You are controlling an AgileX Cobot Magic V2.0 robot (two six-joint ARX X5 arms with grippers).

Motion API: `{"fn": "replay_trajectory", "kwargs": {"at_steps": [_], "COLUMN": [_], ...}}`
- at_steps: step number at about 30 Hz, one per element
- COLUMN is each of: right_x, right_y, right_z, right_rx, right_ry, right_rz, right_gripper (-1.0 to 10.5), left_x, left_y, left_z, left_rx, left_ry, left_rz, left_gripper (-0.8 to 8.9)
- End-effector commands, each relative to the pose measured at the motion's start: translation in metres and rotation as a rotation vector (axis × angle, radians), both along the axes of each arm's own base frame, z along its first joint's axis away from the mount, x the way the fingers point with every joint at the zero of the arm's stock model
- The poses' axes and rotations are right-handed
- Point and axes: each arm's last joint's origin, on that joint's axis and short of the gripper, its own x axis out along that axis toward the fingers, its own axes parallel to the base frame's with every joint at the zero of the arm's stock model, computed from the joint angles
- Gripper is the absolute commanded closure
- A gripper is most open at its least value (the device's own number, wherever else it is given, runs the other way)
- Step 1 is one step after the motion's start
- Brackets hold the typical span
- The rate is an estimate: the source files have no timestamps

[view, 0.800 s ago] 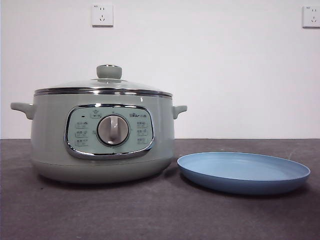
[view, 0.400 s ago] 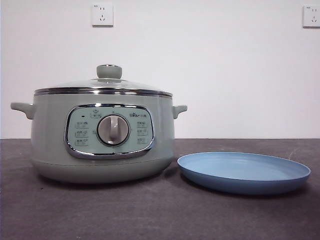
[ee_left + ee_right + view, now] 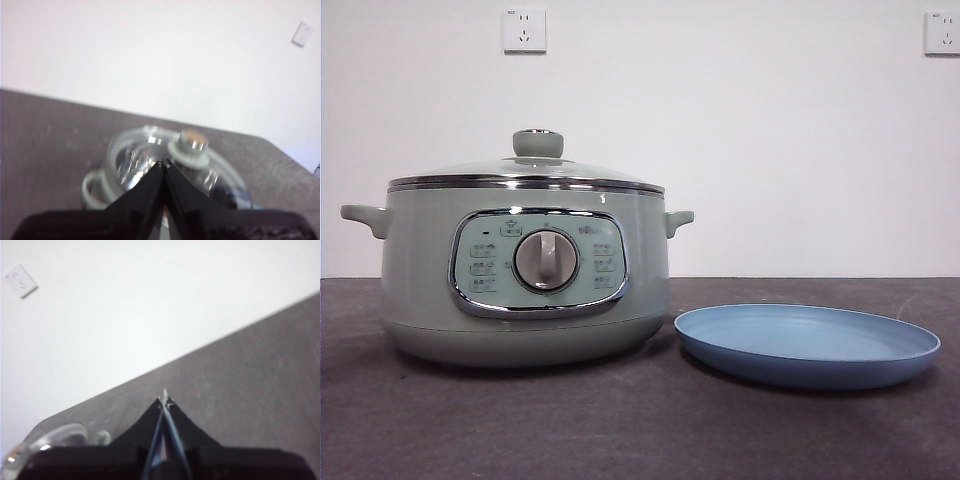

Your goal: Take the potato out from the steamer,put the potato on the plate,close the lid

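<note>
The sage-green steamer [image 3: 525,275] stands on the left of the dark table, and its glass lid [image 3: 525,170] with the green knob [image 3: 538,143] rests on it. To its right lies the light-blue plate [image 3: 807,345], with nothing on it. The potato is hidden. In the left wrist view my left gripper [image 3: 163,162] hangs shut above and in front of the lid [image 3: 175,167], its tips close to the knob [image 3: 191,145]. My right gripper [image 3: 164,399] is shut over bare table, with the lid's edge [image 3: 55,437] off to one side. Neither arm shows in the front view.
A white wall with two sockets [image 3: 524,30] [image 3: 942,32] rises behind the table. The dark tabletop [image 3: 640,430] stretches in front of the steamer and plate.
</note>
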Motion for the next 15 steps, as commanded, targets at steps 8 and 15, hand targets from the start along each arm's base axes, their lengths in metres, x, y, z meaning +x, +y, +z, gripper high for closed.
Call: {"fn": "replay_trajectory", "kwargs": {"at_steps": [8, 15], "right_x": [0.029, 0.065], "right_y": [0.004, 0.008], "right_z": [0.117, 0.169], "right_rx": [-0.159, -0.196], "right_ry": [-0.139, -0.186], "right_rz": [0.239, 0.524], "right_gripper": [9.6, 9.6], "left_x": [0.029, 0.064], "left_y": [-0.004, -0.012], "left_z": [0.102, 0.151], "left_rx": [0.141, 0.205], "left_ry": [-0.026, 0.028], "left_rz": [-0.046, -0.239], "left_gripper": [8.2, 8.2]}}
